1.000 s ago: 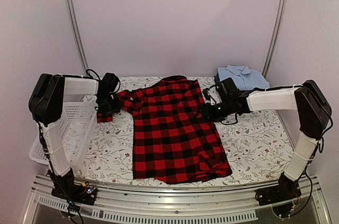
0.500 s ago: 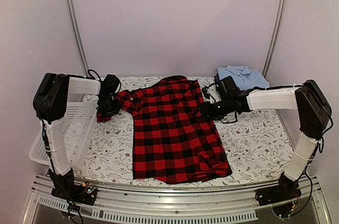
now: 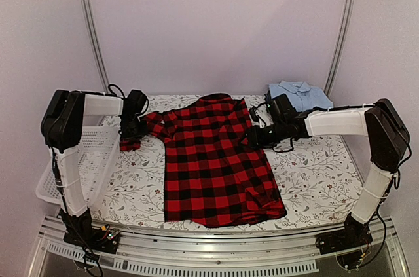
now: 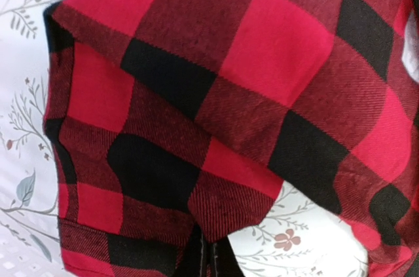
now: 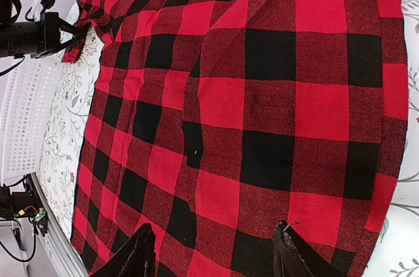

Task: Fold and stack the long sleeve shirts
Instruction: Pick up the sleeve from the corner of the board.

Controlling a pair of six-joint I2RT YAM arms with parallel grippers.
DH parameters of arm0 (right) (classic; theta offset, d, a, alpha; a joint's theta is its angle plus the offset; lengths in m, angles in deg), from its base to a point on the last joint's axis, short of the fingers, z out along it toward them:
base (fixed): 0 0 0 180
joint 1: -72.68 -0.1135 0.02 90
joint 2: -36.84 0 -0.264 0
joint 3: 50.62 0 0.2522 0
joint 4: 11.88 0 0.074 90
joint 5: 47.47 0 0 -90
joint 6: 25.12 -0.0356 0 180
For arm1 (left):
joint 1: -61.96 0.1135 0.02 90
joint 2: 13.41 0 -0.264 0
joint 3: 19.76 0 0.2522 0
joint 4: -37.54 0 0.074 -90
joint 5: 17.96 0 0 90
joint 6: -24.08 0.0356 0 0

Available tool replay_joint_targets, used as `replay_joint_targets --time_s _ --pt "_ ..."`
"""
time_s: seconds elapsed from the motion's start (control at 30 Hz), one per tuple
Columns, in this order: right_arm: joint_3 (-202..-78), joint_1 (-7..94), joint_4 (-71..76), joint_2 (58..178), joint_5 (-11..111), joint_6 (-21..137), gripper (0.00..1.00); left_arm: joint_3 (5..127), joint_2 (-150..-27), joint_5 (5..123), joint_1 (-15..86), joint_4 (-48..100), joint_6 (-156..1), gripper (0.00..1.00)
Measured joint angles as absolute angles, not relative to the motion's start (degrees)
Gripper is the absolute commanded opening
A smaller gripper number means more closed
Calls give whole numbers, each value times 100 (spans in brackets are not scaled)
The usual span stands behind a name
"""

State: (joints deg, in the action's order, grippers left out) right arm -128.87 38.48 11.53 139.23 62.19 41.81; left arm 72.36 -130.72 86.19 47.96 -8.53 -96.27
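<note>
**A:** Floral-printed cloth covers the table point(image 3: 314, 185). Where does the red-and-black check shirt point(image 3: 219, 159) lie on it, and which way does it run?

**B:** It is spread flat across the middle. Its long axis goes near to far, with the hem toward the arm bases and the collar at the far edge. The hem end is swung a little to the right.

**A:** How does it look?

**B:** Big red and black squares in a twill weave. The body is mostly smooth, with some wrinkling at the near right corner of the hem. One sleeve point(image 3: 152, 122) reaches out to the left, toward the white mesh basket point(image 3: 49, 188) at the table's left edge.

**A:** And the claws?

**B:** The left gripper point(image 3: 131, 134) has its fingers pinched together on that sleeve near the cuff end. Its wrist view shows fabric bunched right at the closed tips. The right gripper point(image 3: 255, 136) stands with fingers apart over the shirt's right edge and holds nothing. Whether it touches the cloth I cannot tell.

**A:** Anything different from a second ago?

**B:** The left fingers stood apart then and are now together on the sleeve. That arm's shoulder has shifted slightly right. The shirt and the right arm are as they were.

**A:** Farther back?

**B:** A folded light blue shirt point(image 3: 300, 95), collar up, lies in the far right corner, just behind the right gripper.
</note>
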Motion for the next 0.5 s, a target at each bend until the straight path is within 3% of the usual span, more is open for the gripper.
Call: replay_joint_targets --time_s 0.5 --pt "-13011 3848 1328 13923 6212 4185 60 8218 -12799 9019 4746 -1078 -9213 0"
